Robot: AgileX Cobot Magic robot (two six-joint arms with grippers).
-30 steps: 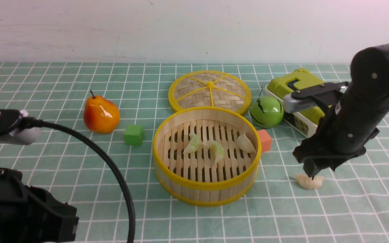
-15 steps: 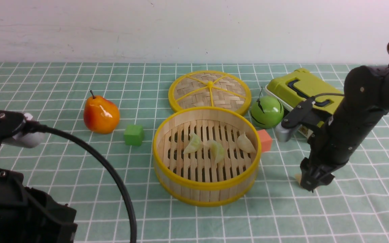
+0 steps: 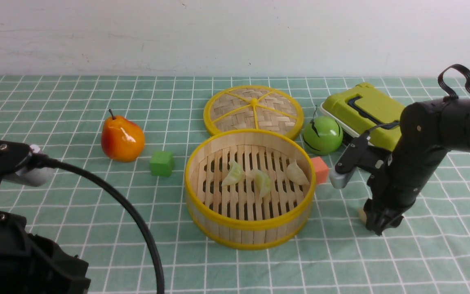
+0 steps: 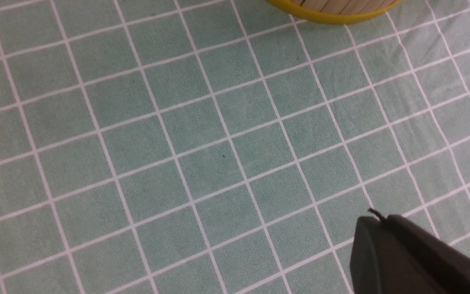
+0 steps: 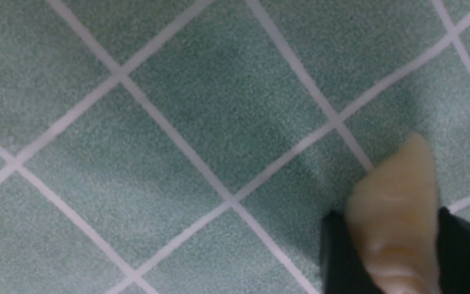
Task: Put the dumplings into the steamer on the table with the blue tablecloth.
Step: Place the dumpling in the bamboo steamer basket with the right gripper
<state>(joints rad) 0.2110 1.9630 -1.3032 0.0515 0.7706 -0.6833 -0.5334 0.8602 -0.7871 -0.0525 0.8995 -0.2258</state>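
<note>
On the pale teal gridded tablecloth [image 3: 96, 204] stands the round bamboo steamer [image 3: 249, 220], its yellow rim also showing in the left wrist view [image 4: 333, 16]. Three dumplings [image 3: 233, 173] [image 3: 262, 181] [image 3: 297, 173] lie on its slatted floor. To its right, another cream dumpling [image 5: 398, 212] lies on the cloth; only a sliver of that dumpling [image 3: 361, 214] shows in the front view. My right gripper [image 3: 377, 224] points down over it, its black fingers [image 5: 333, 245] pressed against both sides. My left gripper [image 4: 375, 218] hovers over bare cloth, shut and empty.
A pear [image 3: 122, 139] and green cube [image 3: 162, 163] sit left of the steamer. The woven lid [image 3: 253, 110] lies behind it. A green ball [image 3: 322, 134], an orange cube [image 3: 320, 169] and a yellow-green box [image 3: 361, 108] crowd the back right. The left arm's cable [image 3: 137, 212] arcs front left.
My right arm has dropped down onto the dumpling on the cloth, and its jaws have narrowed onto it. The left arm has hardly moved.
</note>
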